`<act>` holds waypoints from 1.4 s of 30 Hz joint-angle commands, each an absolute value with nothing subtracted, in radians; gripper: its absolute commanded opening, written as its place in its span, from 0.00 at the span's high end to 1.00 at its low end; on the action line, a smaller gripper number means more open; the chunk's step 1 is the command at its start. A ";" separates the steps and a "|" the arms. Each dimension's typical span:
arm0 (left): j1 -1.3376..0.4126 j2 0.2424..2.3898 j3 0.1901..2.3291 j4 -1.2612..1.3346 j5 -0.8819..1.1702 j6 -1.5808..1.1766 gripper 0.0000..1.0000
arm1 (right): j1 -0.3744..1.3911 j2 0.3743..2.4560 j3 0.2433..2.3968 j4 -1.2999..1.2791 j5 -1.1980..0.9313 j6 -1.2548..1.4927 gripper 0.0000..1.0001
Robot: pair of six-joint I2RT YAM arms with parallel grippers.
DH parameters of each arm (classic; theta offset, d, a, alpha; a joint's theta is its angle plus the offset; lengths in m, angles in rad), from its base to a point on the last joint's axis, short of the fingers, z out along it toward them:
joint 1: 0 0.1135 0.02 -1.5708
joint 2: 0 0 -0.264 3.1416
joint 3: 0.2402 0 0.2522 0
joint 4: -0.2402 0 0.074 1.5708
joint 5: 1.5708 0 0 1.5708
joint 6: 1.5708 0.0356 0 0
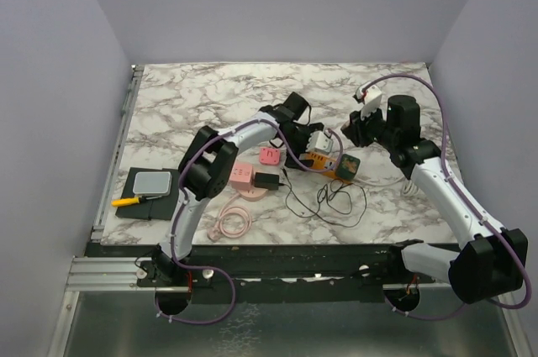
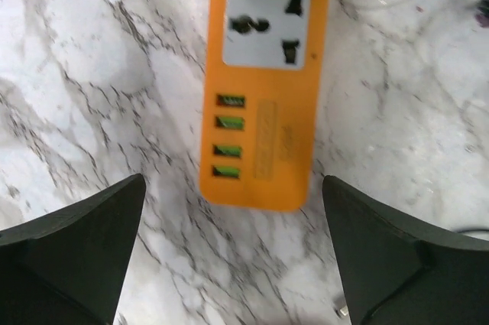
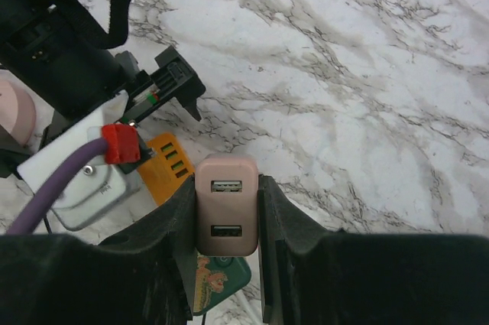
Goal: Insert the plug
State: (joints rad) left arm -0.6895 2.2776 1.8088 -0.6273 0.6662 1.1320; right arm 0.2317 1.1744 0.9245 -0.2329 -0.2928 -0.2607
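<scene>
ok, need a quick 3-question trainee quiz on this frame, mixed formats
1. True or false: the right end effector is shut on the pink charger.
2. How many USB ports does the orange power strip show in the left wrist view? A) two B) four C) six
3. Fill in: the left end effector, at the strip, has its jaws ____.

Key: 1 true; 2 B; 3 open
</scene>
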 commanded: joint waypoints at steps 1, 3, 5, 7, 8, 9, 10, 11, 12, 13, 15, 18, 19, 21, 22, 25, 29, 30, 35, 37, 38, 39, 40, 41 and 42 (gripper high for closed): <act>-0.649 2.086 1.691 -0.608 0.703 1.070 0.01 | 0.228 1.175 0.951 -0.240 -0.358 -0.214 0.99; -0.638 1.973 1.599 -0.546 0.703 1.017 0.01 | 0.228 1.174 0.942 -0.194 -0.398 -0.148 0.99; -0.638 1.815 1.435 -0.323 0.626 0.880 0.01 | 0.229 1.177 0.932 -0.122 -0.462 -0.053 0.99; -0.644 1.671 1.243 -0.059 0.531 0.768 0.01 | 0.228 1.189 0.928 -0.049 -0.521 0.074 0.99; -0.647 1.617 1.186 0.047 0.486 0.731 0.01 | 0.229 1.200 0.926 -0.015 -0.544 0.135 0.99; -0.651 1.580 1.156 0.115 0.457 0.701 0.01 | 0.230 1.212 0.927 0.047 -0.570 0.196 0.99; -0.656 1.555 1.144 0.155 0.430 0.676 0.01 | 0.232 1.228 0.929 0.092 -0.586 0.259 0.99; -0.660 1.539 1.144 0.168 0.413 0.657 0.01 | 0.234 1.245 0.938 0.127 -0.599 0.306 0.99; -0.665 1.529 1.150 0.174 0.405 0.642 0.01 | 0.239 1.260 0.948 0.157 -0.613 0.344 0.99; -0.670 1.521 1.153 0.179 0.405 0.633 0.01 | 0.248 1.275 0.957 0.179 -0.621 0.368 0.99; -0.684 1.507 1.144 0.209 0.401 0.633 0.01 | 0.273 1.294 0.980 0.212 -0.626 0.394 0.99; -0.709 1.501 1.132 0.272 0.380 0.663 0.01 | 0.312 1.314 1.022 0.212 -0.620 0.401 0.99; -0.713 1.502 1.136 0.277 0.381 0.669 0.01 | 0.321 1.317 1.034 0.204 -0.614 0.401 0.99; -0.719 1.506 1.144 0.280 0.381 0.665 0.01 | 0.337 1.313 1.043 0.208 -0.604 0.410 0.99; -0.720 1.504 1.142 0.279 0.386 0.665 0.01 | 0.343 1.311 1.047 0.207 -0.596 0.411 0.99; -0.723 1.493 1.131 0.281 0.403 0.667 0.01 | 0.359 1.305 1.054 0.191 -0.577 0.398 0.99; -0.726 1.480 1.132 0.289 0.410 0.654 0.01 | 0.372 1.308 1.062 0.159 -0.564 0.379 0.99; -0.726 1.479 1.131 0.291 0.411 0.654 0.03 | 0.372 1.308 1.060 0.156 -0.562 0.376 0.98; -0.726 1.463 1.114 0.292 0.408 0.681 0.30 | 0.372 1.302 1.057 0.127 -0.562 0.363 0.97; -0.727 1.459 1.113 0.291 0.409 0.683 0.40 | 0.373 1.305 1.063 0.103 -0.567 0.351 0.96; -0.727 1.457 1.114 0.291 0.412 0.683 0.44 | 0.374 1.306 1.068 0.086 -0.562 0.342 0.95; -0.726 1.455 1.112 0.291 0.416 0.683 0.46 | 0.374 1.307 1.074 0.065 -0.556 0.334 0.93; -0.727 1.450 1.110 0.291 0.421 0.681 0.48 | 0.374 1.308 1.080 0.041 -0.549 0.320 0.92; -0.726 1.445 1.104 0.292 0.424 0.682 0.50 | 0.374 1.310 1.094 0.017 -0.549 0.304 0.92; -0.726 1.441 1.097 0.292 0.425 0.683 0.51 | 0.373 1.313 1.105 -0.010 -0.551 0.290 0.92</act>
